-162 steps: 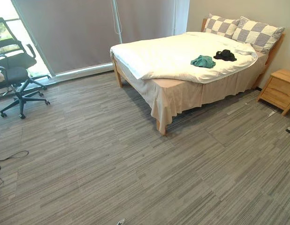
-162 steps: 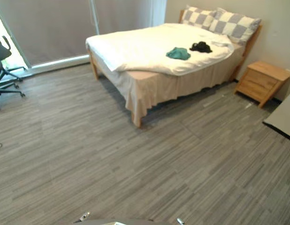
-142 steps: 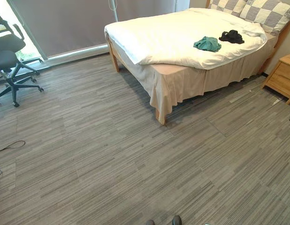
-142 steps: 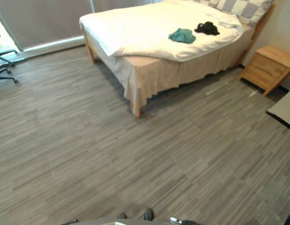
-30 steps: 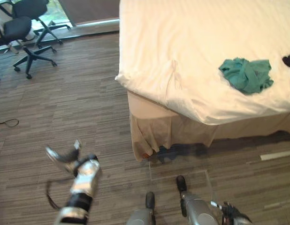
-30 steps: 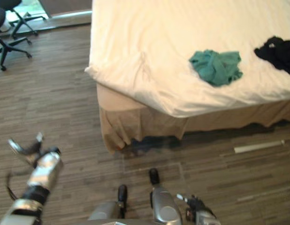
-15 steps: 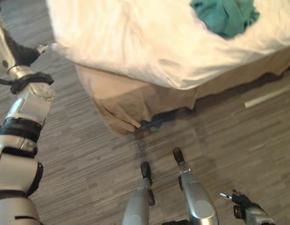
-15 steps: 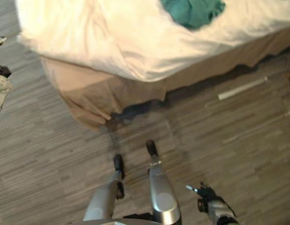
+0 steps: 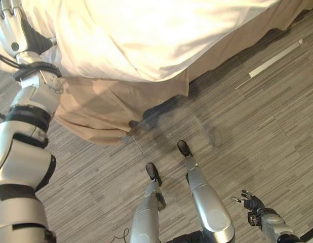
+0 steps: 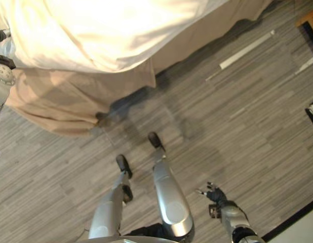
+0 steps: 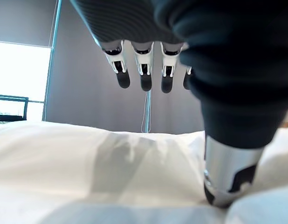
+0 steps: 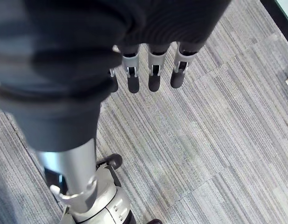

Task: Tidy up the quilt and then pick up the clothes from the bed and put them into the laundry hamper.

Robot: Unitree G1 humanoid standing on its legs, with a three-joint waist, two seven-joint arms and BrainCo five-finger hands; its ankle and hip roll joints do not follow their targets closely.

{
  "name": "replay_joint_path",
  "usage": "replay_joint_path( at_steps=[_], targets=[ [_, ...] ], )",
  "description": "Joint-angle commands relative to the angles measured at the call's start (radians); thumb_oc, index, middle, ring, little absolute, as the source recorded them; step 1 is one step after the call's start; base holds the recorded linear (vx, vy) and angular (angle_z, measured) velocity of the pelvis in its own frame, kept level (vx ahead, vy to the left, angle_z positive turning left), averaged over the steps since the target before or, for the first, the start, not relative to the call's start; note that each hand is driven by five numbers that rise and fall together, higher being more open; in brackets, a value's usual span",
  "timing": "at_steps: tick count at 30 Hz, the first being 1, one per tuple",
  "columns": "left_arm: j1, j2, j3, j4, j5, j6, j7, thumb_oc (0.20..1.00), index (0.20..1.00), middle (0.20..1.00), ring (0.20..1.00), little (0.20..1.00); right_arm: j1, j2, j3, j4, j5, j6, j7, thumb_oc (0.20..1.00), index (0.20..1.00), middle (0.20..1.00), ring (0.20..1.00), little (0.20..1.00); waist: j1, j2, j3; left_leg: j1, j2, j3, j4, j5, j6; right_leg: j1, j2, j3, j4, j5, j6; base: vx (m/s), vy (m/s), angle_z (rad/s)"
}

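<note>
The left arm [image 9: 21, 157], along the eye view's edge from 7 to 10 o'clock, is made of smooth silver-grey shells parted by black bands (one at the wrist). The left hand [image 9: 9, 33] and the right hand [image 9: 246, 203], at 5 o'clock, have silver fingers [image 11: 143, 70] with rounded dark tips under a dark ribbed cover [image 12: 153, 21].

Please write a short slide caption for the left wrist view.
Left hand, fingers open, hovers above the white quilt.
</note>
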Motion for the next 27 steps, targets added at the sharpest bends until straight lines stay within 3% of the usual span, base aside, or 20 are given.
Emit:
replay_joint_path(
  at_steps=[1,3,6,9,14,17,20,23,27],
  targets=[
    [-0.067,0.03,0.005,0.08,-0.084,0.061,-0.169,0.878,0.878,0.878,0.878,0.878,0.038,-0.069,0.018,-0.014,-0.027,-0.023,-0.007,1.0,1.0,1.0,1.0,1.0,-0.021,-0.007,-0.015,-0.157,0.05,-0.074,0.073,0.058,-0.001,-0.076,-0.05,-0.049,0.116,-0.081,-0.038,0.02,0.036,-0.17],
    [-0.056,0.023,0.014,0.091,-0.143,0.088,-0.252,0.2,0.2,0.2,0.2,0.2,0.041,-0.07,0.021,-0.037,-0.019,-0.018,-0.023,1.0,1.0,1.0,1.0,1.0,-0.024,-0.006,-0.012,-0.158,0.054,-0.069,0.07,0.058,-0.003,-0.078,-0.051,-0.049,0.116,-0.084,-0.036,0.02,0.019,-0.09],
    [-0.059,0.015,0.005,0.147,-0.198,0.097,-0.325,0.2,0.2,0.2,0.2,0.2,0.045,-0.083,0.019,-0.086,-0.004,0.004,-0.033,1.0,1.0,1.0,1.0,1.0,-0.034,-0.001,-0.012,-0.169,0.056,-0.058,0.064,0.064,-0.005,-0.094,-0.049,-0.047,0.114,-0.085,-0.04,0.0,0.024,-0.01],
    [-0.059,0.015,0.002,0.156,-0.202,0.107,-0.33,0.2,0.2,0.2,0.2,0.2,0.052,-0.089,0.019,-0.116,-0.023,0.01,-0.033,1.0,1.0,1.0,1.0,1.0,-0.038,0.006,-0.012,-0.18,0.055,-0.055,0.063,0.066,-0.005,-0.106,-0.049,-0.045,0.119,-0.089,-0.043,0.0,0.036,-0.05],
    [-0.061,0.019,0.003,0.138,-0.211,0.099,-0.261,0.2,0.2,0.2,0.2,0.2,0.053,-0.095,0.032,-0.146,-0.025,0.015,-0.054,1.0,1.0,1.0,1.0,1.0,-0.036,0.01,-0.011,-0.19,0.054,-0.053,0.06,0.069,-0.007,-0.118,-0.048,-0.045,0.119,-0.091,-0.047,0.0,0.016,-0.03],
    [-0.073,0.02,0.057,0.079,-0.308,0.015,-0.061,0.2,0.2,0.2,0.2,0.2,0.052,-0.076,0.046,-0.128,-0.02,0.002,-0.064,1.0,1.0,1.0,1.0,1.0,-0.023,-0.002,-0.011,-0.182,0.053,-0.065,0.058,0.06,-0.001,-0.104,-0.048,-0.049,0.113,-0.098,-0.051,-0.03,-0.048,0.0],
    [-0.073,-0.008,0.16,-0.043,-0.336,-0.138,0.22,0.2,0.2,0.2,0.2,0.2,0.058,-0.025,0.074,-0.116,-0.007,-0.012,-0.084,1.0,1.0,1.0,1.0,1.0,0.007,-0.036,-0.012,-0.161,0.051,-0.089,0.067,0.04,0.008,-0.068,-0.047,-0.064,0.107,-0.106,-0.055,-0.07,-0.168,0.1],
    [0.046,-0.046,0.297,-0.159,-0.335,-0.279,0.405,0.2,0.2,0.2,0.2,0.2,0.059,0.003,0.091,-0.129,0.016,0.009,-0.106,1.0,1.0,1.0,1.0,1.0,0.051,-0.057,-0.018,-0.147,0.046,-0.121,0.085,0.024,0.011,-0.044,-0.053,-0.087,0.11,-0.114,-0.057,-0.07,-0.116,0.24],
    [0.246,-0.133,0.433,-0.292,-0.272,-0.352,0.497,0.2,0.2,0.2,0.2,0.2,0.062,0.041,0.102,-0.141,0.042,0.055,-0.135,1.0,1.0,1.0,1.0,1.0,0.105,-0.08,-0.046,-0.134,0.045,-0.157,0.1,0.01,0.014,-0.015,-0.054,-0.108,0.108,-0.127,-0.063,-0.06,-0.078,0.26]
  ],
)
